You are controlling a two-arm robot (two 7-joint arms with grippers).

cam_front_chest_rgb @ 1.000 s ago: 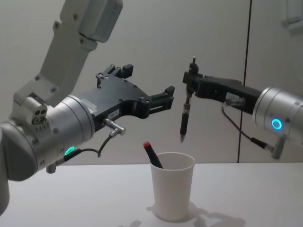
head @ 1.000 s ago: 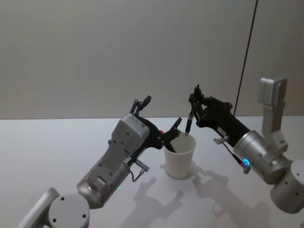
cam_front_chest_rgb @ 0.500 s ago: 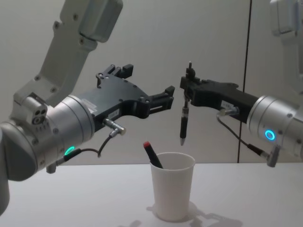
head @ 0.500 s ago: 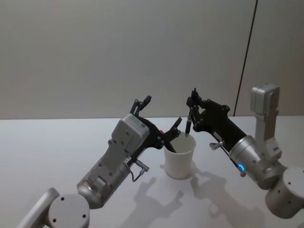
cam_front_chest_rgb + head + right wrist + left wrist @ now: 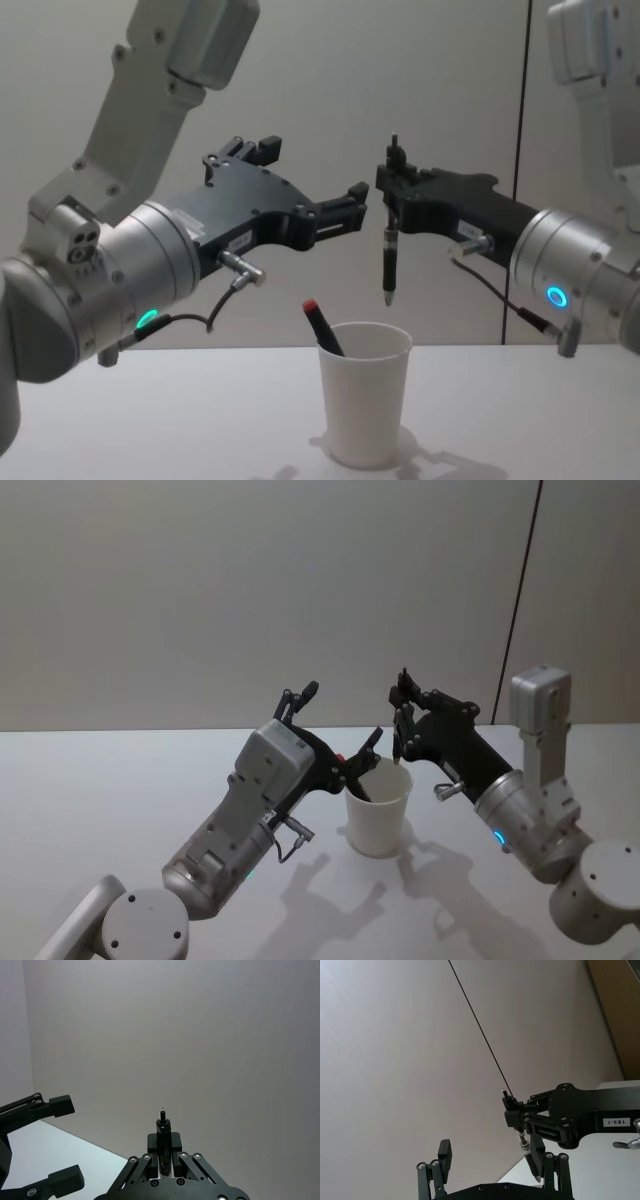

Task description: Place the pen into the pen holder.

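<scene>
The pen holder (image 5: 365, 400), a white paper cup, stands on the table (image 5: 150, 420); in the head view the pen holder (image 5: 378, 812) is at the centre. A red-tipped pen (image 5: 322, 328) leans inside it. My right gripper (image 5: 392, 205) is shut on a black pen (image 5: 389, 262) that hangs upright, tip down, a little above the cup's mouth. The wrist views show the black pen (image 5: 162, 1135) between my fingers and the black pen (image 5: 527, 1152) from the other side. My left gripper (image 5: 305, 180) hovers open and empty above the cup's left side.
A plain wall rises behind the white table (image 5: 120, 780), with a thin dark vertical seam (image 5: 520, 610) at the right. My two arms close in on the cup from either side, the left arm (image 5: 240, 820) low over the table.
My right gripper has carried the black pen a little left toward the cup, slightly lower and more upright. The left arm and the cup have not moved.
</scene>
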